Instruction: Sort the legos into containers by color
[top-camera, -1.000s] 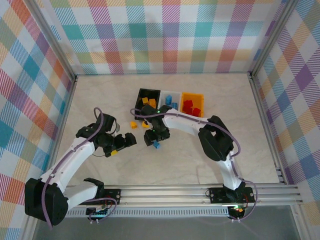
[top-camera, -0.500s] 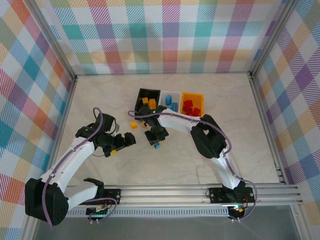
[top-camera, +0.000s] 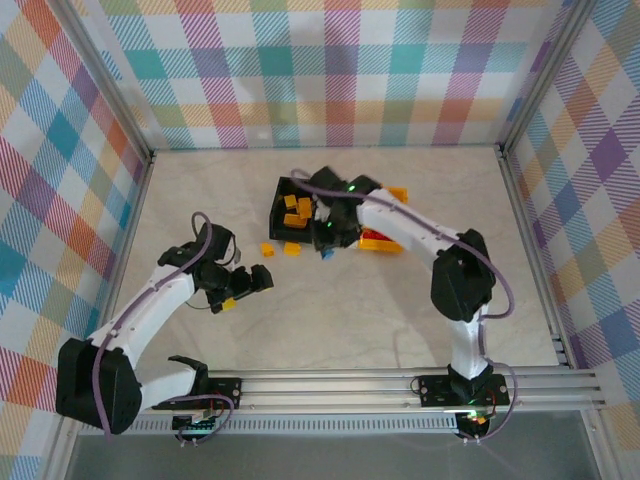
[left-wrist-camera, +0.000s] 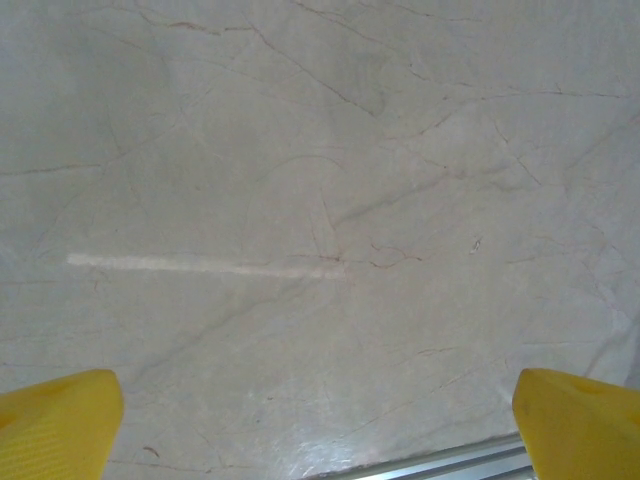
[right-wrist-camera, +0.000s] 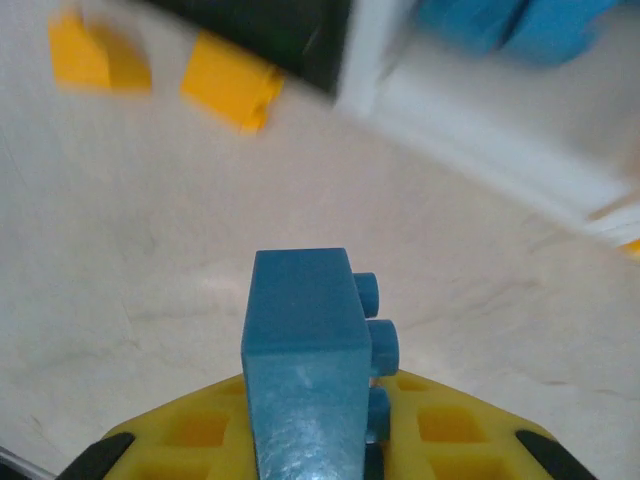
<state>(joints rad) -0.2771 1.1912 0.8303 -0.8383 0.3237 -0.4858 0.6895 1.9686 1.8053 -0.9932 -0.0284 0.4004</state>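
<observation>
The right hand (top-camera: 326, 243) is clamping a blue brick (right-wrist-camera: 305, 340) by its studded side and the side opposite, with the jaws drawn narrow onto it and the studs pointing sideways. The brick appears to be lifted off the surface (left-wrist-camera: 320, 150), just short of the white bin (right-wrist-camera: 470, 130). That bin is sitting toward the far edge of the surface, between the black bin (top-camera: 283, 186) and the yellow-orange bin (top-camera: 378, 241).

Other blue bricks (right-wrist-camera: 520, 25) are lying in the white bin, so that is probably where this one belongs. To do it well, the hand should be:
- carrying the brick forward high enough for its lower end to clear the near wall;
- centring it over the open interior before the jaws part;
- keeping away from the black bin next door;
- keeping off the two loose yellow bricks (top-camera: 267, 249) lying just outside the black bin's near wall.

The left hand (top-camera: 250, 282) is spread wide and holding nothing, over bare surface well apart from the bins.

From above, the right arm is covering the white bin and much of the yellow-orange one, so their contents cannot be counted. In the right wrist view the bins are smeared with blur. The fingers are hiding the lower end of the brick, so how deep the grip goes is unclear.
</observation>
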